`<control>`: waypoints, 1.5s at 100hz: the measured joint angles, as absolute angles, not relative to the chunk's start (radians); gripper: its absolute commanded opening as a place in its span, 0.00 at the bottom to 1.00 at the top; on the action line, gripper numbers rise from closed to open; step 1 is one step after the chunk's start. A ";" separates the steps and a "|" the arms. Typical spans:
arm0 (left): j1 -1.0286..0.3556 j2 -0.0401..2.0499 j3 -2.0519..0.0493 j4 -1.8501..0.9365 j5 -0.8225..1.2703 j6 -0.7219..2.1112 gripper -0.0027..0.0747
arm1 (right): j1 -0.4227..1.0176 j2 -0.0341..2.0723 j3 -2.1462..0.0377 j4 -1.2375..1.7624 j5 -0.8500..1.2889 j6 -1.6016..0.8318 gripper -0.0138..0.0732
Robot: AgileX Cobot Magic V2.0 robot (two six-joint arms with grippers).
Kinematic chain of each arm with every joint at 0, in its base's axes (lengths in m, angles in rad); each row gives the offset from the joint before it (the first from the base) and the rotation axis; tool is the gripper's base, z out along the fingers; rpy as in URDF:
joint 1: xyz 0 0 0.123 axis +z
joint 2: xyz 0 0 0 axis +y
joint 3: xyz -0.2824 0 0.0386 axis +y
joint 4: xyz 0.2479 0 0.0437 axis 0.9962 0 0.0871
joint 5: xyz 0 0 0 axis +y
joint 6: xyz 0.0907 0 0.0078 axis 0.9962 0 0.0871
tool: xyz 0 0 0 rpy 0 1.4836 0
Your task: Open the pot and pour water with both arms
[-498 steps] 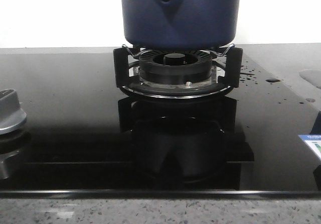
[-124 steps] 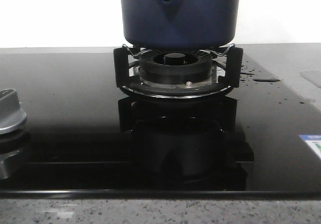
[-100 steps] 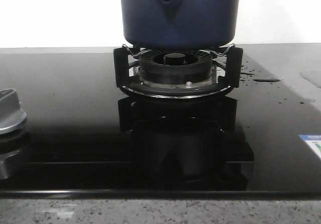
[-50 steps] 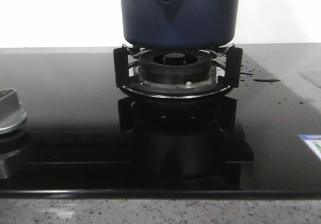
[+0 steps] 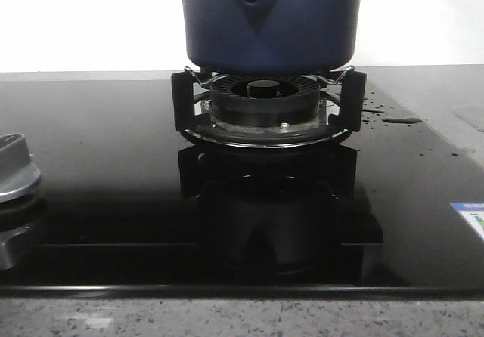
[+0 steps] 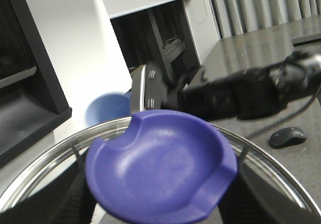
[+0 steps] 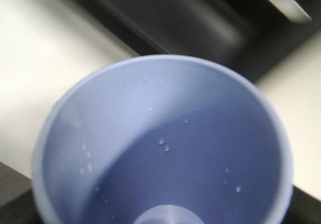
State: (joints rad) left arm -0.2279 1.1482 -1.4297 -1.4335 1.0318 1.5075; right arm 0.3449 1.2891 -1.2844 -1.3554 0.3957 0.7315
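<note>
The navy-blue pot stands on the pot stand, its top cut off by the frame. No gripper shows in the front view. My left gripper is shut on the blue dished knob of a glass lid with a steel rim, held up in the air; dark fingers flank the knob. A pale blue cup fills the right wrist view, tipped, with small water droplets inside; my right gripper's fingers are hidden behind it. Water lies as droplets and a thin puddle on the hob.
The black ringed burner and its pot stand sit on the glossy black hob. A silver control knob is at the left, a sticker at the right edge, a speckled stone counter edge in front.
The puddle right of the burner has spread into a longer streak since five seconds ago. The pot has not moved in the last second.
</note>
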 measured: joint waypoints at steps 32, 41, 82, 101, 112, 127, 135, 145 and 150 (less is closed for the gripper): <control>-0.228 1.155 -1.410 -1.422 1.032 1.501 0.22 | 0.024 1.053 -0.874 -1.206 0.244 0.903 0.15; -0.228 1.159 -1.391 -1.424 1.032 1.501 0.22 | -0.075 1.027 -0.725 -1.208 0.061 0.979 0.14; -0.228 1.159 -1.342 -1.421 1.032 1.496 0.22 | -0.149 1.120 -0.540 -1.222 -0.092 1.031 0.15; -0.228 1.159 -1.341 -1.421 1.032 1.496 0.22 | -0.151 1.120 -0.540 -1.224 -0.126 1.031 0.45; -0.228 1.163 -1.341 -1.421 1.032 1.496 0.22 | -0.151 1.120 -0.540 -1.224 -0.136 1.032 0.75; -0.228 1.183 -1.341 -1.421 1.034 1.496 0.22 | -0.151 1.090 -0.540 -1.224 -0.133 1.033 0.92; -0.234 1.198 -1.341 -1.421 1.034 1.496 0.22 | -0.151 1.051 -0.540 -1.224 -0.122 1.033 0.91; -0.252 1.226 -1.341 -1.421 1.032 1.496 0.22 | -0.151 1.004 -0.540 -1.224 -0.097 1.033 0.91; -0.266 1.242 -1.341 -1.421 1.030 1.496 0.22 | -0.151 0.979 -0.540 -1.224 -0.085 1.033 0.91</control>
State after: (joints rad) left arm -0.2663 1.2416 -1.3406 -1.4214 1.0301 1.4962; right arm -0.1507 0.9790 -0.5397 -1.2239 -0.0852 1.0333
